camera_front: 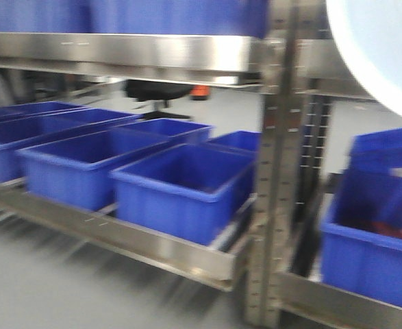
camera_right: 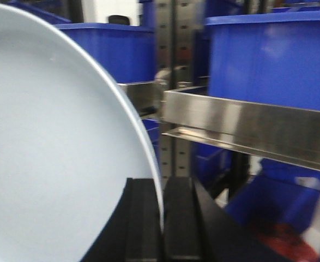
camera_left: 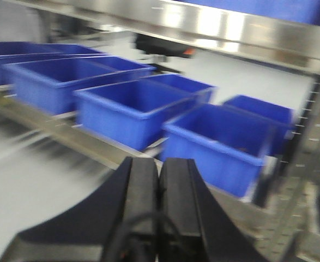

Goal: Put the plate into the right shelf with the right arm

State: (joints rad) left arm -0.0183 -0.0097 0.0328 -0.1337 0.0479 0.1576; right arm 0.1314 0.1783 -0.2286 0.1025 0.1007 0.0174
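Stainless-steel shelving [camera_front: 276, 171] with blue plastic bins [camera_front: 180, 185] stands ahead. The right hand [camera_right: 162, 218] grasps the round, pale blue-white plastic plate [camera_right: 50, 153] by its rim; the plate spreads toward ten o'clock, and the shelf rail [camera_right: 247, 125] lies at two o'clock. The left hand [camera_left: 158, 185] is clenched, empty.

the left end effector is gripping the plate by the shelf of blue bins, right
No: the right end effector grips the plate by the shelf of blue bins, as the right wrist view shows. The left end effector is shut, empty.
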